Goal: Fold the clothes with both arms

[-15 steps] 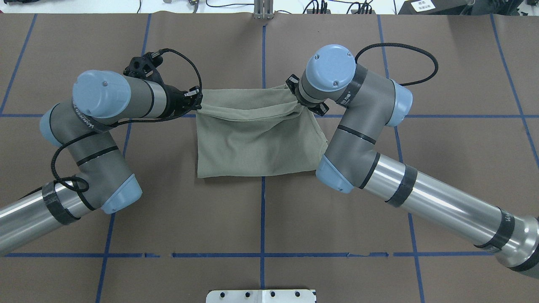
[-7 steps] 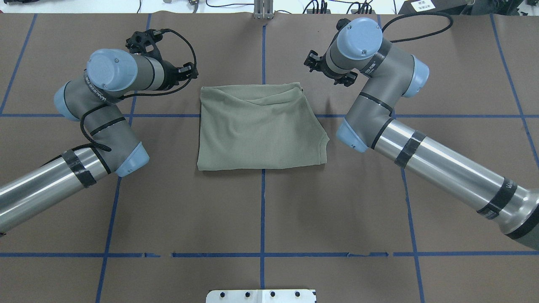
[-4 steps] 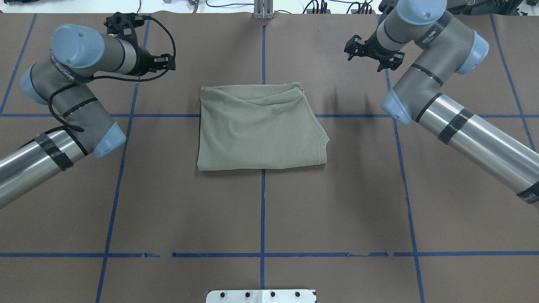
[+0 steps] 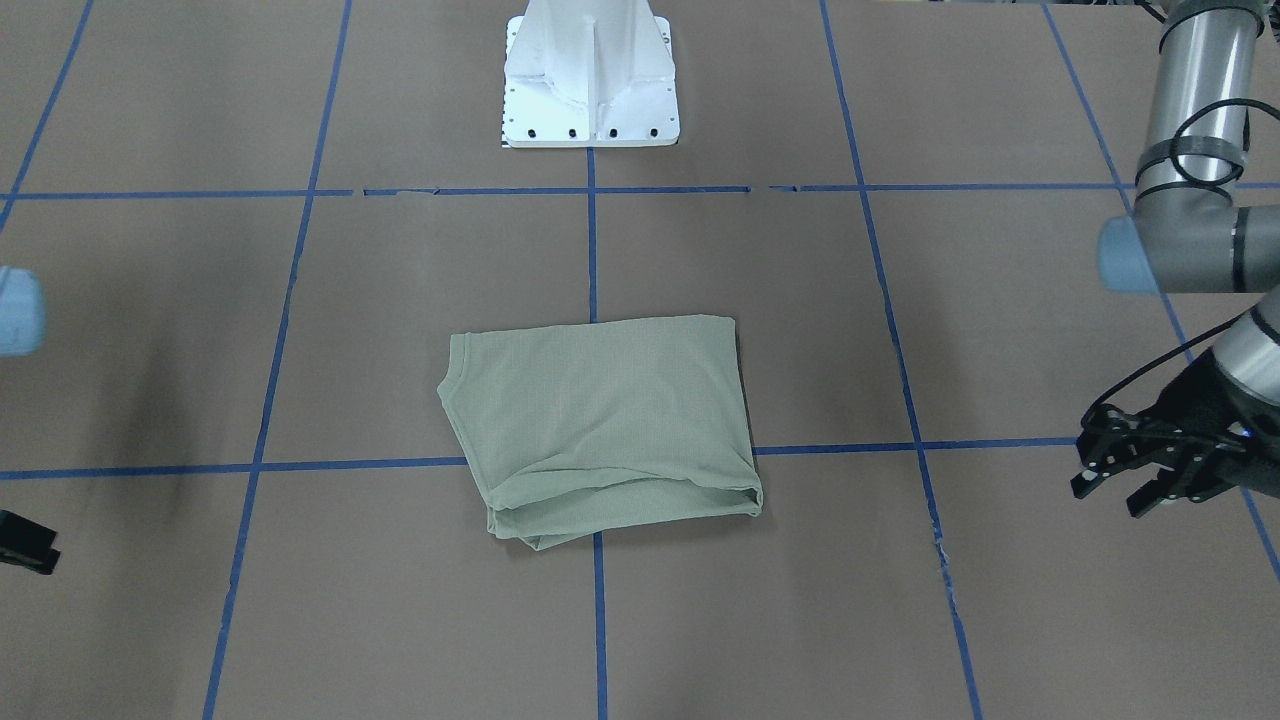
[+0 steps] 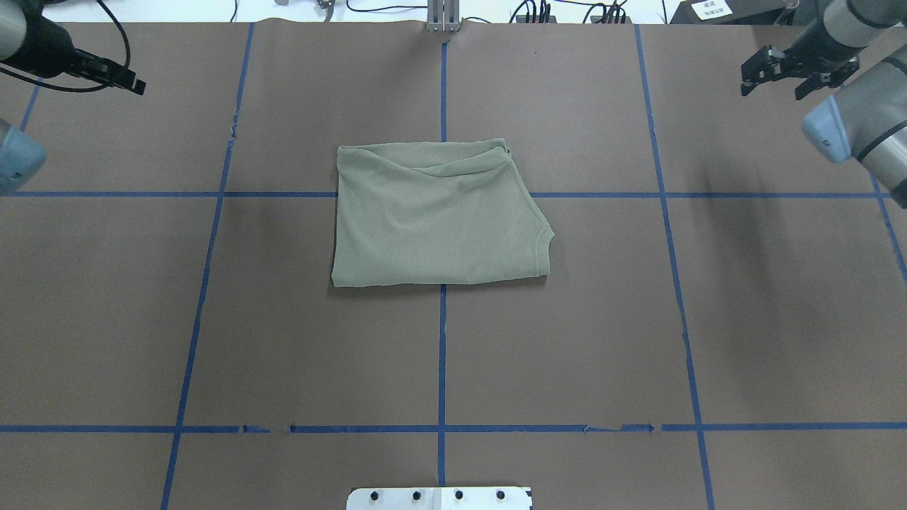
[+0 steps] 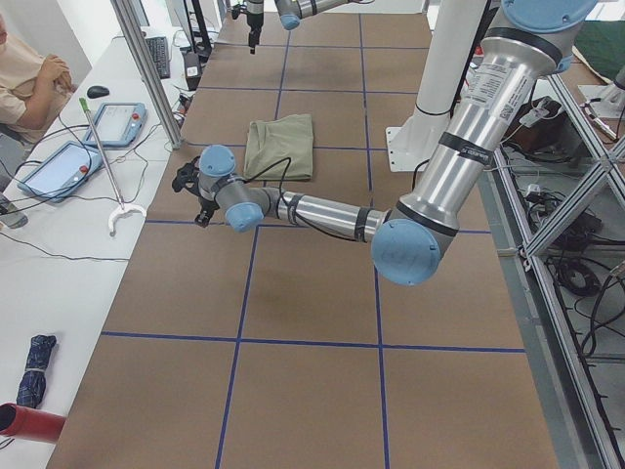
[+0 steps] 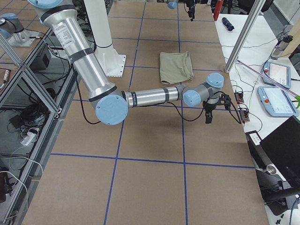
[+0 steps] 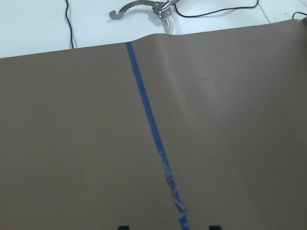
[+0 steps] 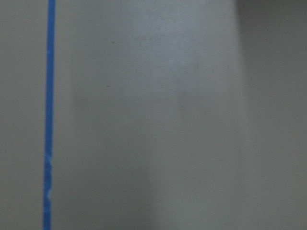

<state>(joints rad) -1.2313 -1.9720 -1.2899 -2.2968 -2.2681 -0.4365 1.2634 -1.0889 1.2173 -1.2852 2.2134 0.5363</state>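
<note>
The sage-green shirt (image 5: 436, 216) lies folded into a flat rectangle at the table's middle, and also shows in the front view (image 4: 600, 425). No tag or logo shows. My left gripper (image 5: 131, 83) is open and empty, far to the shirt's left near the table's far edge; the left wrist view shows its fingertips (image 8: 123, 226) wide apart over bare mat. My right gripper (image 5: 776, 81) is open and empty, far to the shirt's right near the far edge. The right wrist view shows only mat and blue tape.
The brown mat carries a blue tape grid (image 5: 442, 354). The white pedestal base (image 4: 590, 80) stands at the robot's side. A side table with tablets (image 6: 122, 122), a metal post (image 6: 146, 68) and a seated person (image 6: 29, 78) lie beyond the far edge.
Both grippers held the shirt's far edge, laid it down over the fold and let go. Both arms then swung outward to the far corners. The shirt now lies still.
</note>
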